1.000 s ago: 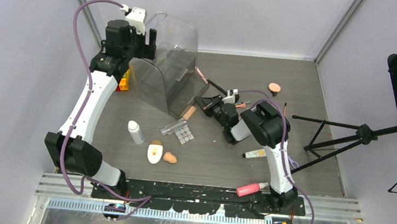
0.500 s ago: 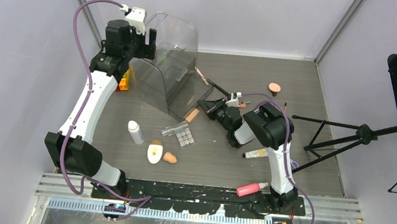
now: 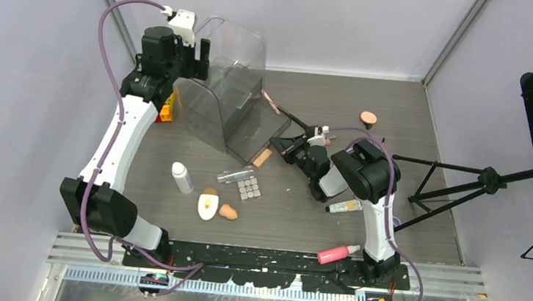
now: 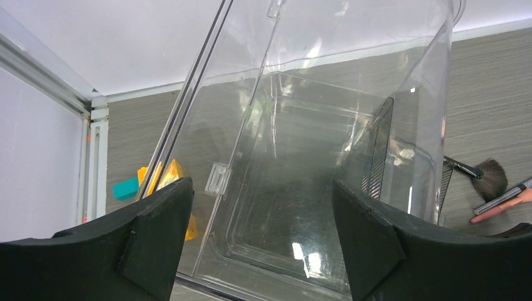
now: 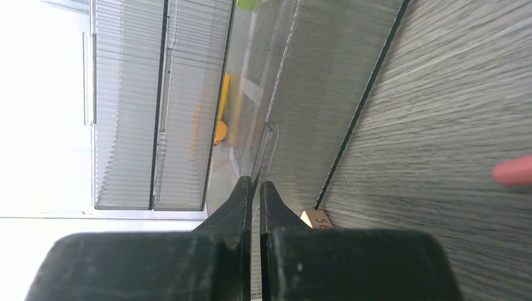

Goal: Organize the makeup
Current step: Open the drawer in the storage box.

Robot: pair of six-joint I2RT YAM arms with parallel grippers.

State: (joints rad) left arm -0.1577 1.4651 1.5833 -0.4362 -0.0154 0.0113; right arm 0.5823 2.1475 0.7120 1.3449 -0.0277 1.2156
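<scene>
My right gripper [image 3: 287,149] is shut on the thin clear front edge of the drawer [image 3: 269,132], which is pulled out of the clear case [image 3: 229,88]; in the right wrist view the fingertips [image 5: 243,188] pinch that edge. My left gripper [image 3: 200,56] is open and empty above the case's back [image 4: 301,144]. On the table lie a white bottle [image 3: 182,178], a white oval compact [image 3: 207,205], a peach sponge [image 3: 228,212], a palette [image 3: 248,187], a clear tube [image 3: 234,175], a cream tube [image 3: 343,206], a pink bottle [image 3: 337,254], a black brush [image 3: 292,118] and a second sponge [image 3: 368,118].
Colourful toy bricks [image 3: 167,108] lie left of the case by the wall. A tan tagged piece [image 3: 262,157] lies just under the drawer's near corner. A black tripod [image 3: 460,180] stands at the right edge.
My right gripper has moved right and toward the near edge, drawing the drawer further out. The tan piece and the clear tube shifted the same way. The left arm has not moved.
</scene>
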